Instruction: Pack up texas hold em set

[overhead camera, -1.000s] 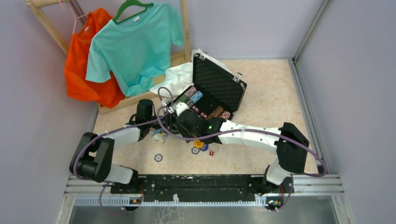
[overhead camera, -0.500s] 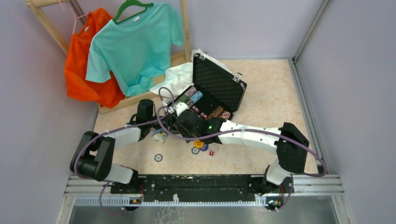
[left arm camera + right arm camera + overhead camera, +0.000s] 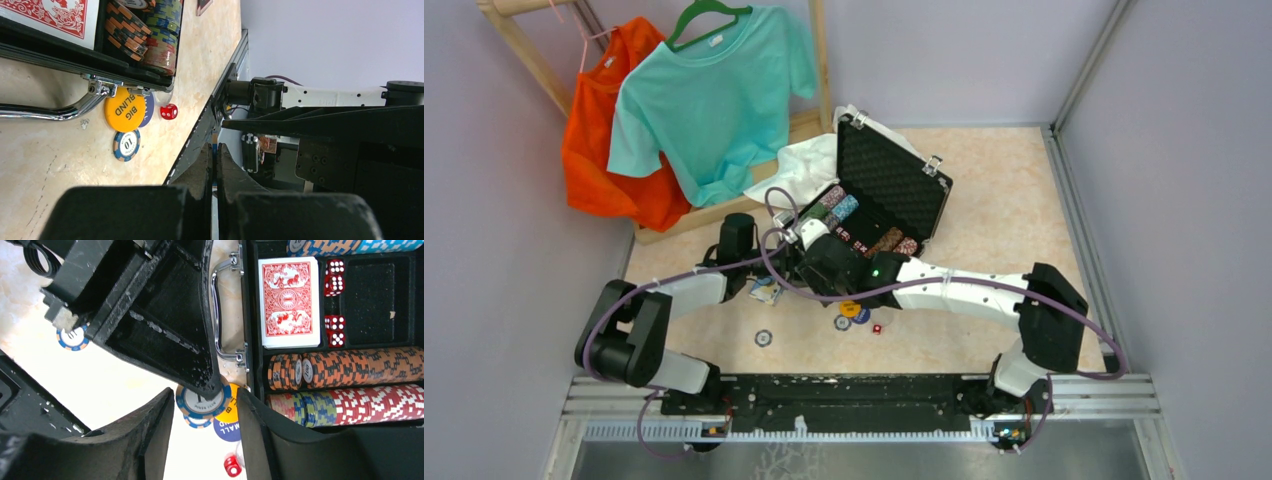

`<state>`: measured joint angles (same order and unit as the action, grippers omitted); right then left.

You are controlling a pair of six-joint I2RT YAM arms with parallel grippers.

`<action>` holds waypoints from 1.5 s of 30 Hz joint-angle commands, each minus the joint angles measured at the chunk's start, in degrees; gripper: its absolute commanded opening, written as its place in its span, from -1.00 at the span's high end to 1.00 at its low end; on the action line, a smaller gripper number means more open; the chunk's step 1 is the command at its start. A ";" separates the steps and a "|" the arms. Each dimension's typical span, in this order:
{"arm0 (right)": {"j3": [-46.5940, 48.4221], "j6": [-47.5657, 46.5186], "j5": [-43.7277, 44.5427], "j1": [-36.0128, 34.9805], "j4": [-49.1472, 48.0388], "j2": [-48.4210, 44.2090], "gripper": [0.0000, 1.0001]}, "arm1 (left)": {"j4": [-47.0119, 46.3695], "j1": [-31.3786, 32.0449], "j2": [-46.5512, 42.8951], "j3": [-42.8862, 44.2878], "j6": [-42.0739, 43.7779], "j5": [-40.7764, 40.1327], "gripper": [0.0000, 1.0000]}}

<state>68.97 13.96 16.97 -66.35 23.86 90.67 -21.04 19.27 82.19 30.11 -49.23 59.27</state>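
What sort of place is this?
Likely a robot test booth: plain walls box in the table, left arm and right arm bolted at its edge, staged teal shirt and poker case.

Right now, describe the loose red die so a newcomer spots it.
Start at the open black case. On the table beside its handle lies a yellow BIG BLIND button. The red die next to it is the only cube among flat discs.
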 commanded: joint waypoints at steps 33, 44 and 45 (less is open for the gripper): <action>-15.15 2.97 -52.36 20.16 -22.07 -24.80 0.14 | -41.17 5.69 -11.20 -0.12 -6.47 9.65 1.00; -15.71 4.16 -52.54 20.12 -23.45 -25.00 1.00 | -39.87 6.45 -11.29 0.14 -5.83 9.17 1.00; -15.67 4.09 -51.92 20.07 -23.30 -25.02 1.00 | -39.33 6.41 -11.41 0.36 -5.68 8.90 1.00</action>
<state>52.86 18.31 -35.92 -45.98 4.36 67.11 -59.90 25.15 71.50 29.47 -55.68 67.77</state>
